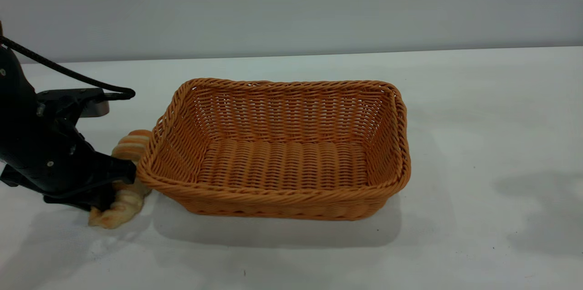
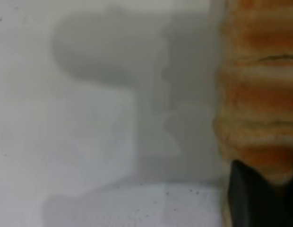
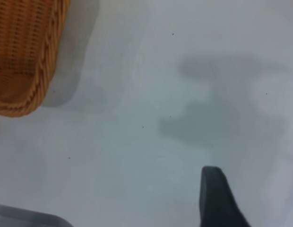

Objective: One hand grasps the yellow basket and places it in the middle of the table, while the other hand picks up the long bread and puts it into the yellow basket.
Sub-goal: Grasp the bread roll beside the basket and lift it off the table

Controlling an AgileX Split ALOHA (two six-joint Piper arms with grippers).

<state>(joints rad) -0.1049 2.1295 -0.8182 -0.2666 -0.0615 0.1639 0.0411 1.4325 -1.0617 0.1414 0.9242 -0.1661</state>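
The yellow basket (image 1: 282,153) stands upright and empty in the middle of the table (image 1: 478,121). The long bread (image 1: 122,206) lies on the table against the basket's left end. My left gripper (image 1: 115,186) reaches in from the left and is shut on the bread's middle. In the left wrist view the bread (image 2: 257,104) fills one side, with one black finger (image 2: 253,201) against it. My right gripper (image 3: 254,187) is out of the exterior view. It hovers open and empty over bare table, away from the basket's corner (image 3: 23,52).
The white table (image 3: 151,142) has a few tiny dark specks. A grey wall (image 1: 291,3) runs along the table's far edge. The left arm's black cable (image 1: 68,73) arcs above the gripper.
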